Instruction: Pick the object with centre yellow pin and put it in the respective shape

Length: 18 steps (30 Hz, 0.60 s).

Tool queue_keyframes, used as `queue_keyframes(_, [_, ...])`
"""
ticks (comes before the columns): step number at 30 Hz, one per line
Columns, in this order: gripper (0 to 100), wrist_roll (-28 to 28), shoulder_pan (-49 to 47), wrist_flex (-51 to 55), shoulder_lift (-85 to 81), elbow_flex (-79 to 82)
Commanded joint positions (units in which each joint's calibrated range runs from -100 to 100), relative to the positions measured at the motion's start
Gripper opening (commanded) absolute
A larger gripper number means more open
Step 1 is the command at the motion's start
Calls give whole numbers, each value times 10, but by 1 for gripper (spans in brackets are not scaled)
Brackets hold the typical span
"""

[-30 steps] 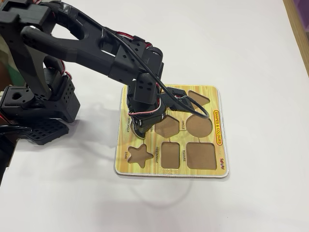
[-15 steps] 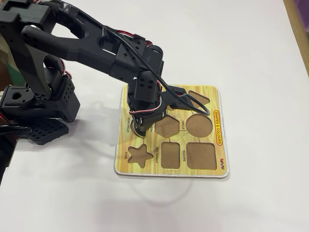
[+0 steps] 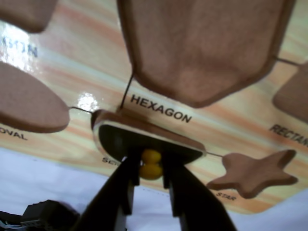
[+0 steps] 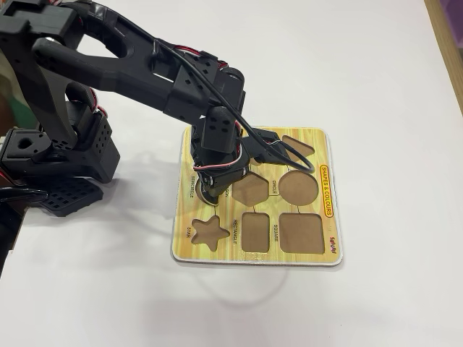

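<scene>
The object with centre yellow pin (image 3: 144, 139) is a flat semicircular piece, dark-faced here with a pale rim. It lies on the board's left side, just below the word HEXAGON. My gripper (image 3: 150, 166) is shut on its yellow knob (image 3: 151, 163), one black finger on each side. The piece covers the respective shape, so I cannot tell whether it sits flush in it. In the fixed view the gripper (image 4: 209, 192) points down at the left side of the yellow board (image 4: 189, 217), and a grey sliver of the piece (image 4: 202, 189) shows beside it.
Open brown cutouts surround the spot: hexagon (image 3: 202, 48), oval (image 3: 24, 106), star (image 3: 255, 173). The fixed view also shows the circle (image 4: 299, 186), rectangle (image 4: 255, 231) and square (image 4: 301, 233). The arm's black base (image 4: 58, 159) stands left of the board on the white table.
The gripper has hardly shifted over the board's left side since a second ago. It has barely moved in the last half second.
</scene>
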Motion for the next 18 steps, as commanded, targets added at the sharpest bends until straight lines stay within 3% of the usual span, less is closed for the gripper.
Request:
queue_keyframes(1, [2,-4,-7,8,-6,-21])
queue_keyframes(18, [2,-4,-17,11,-6,-20])
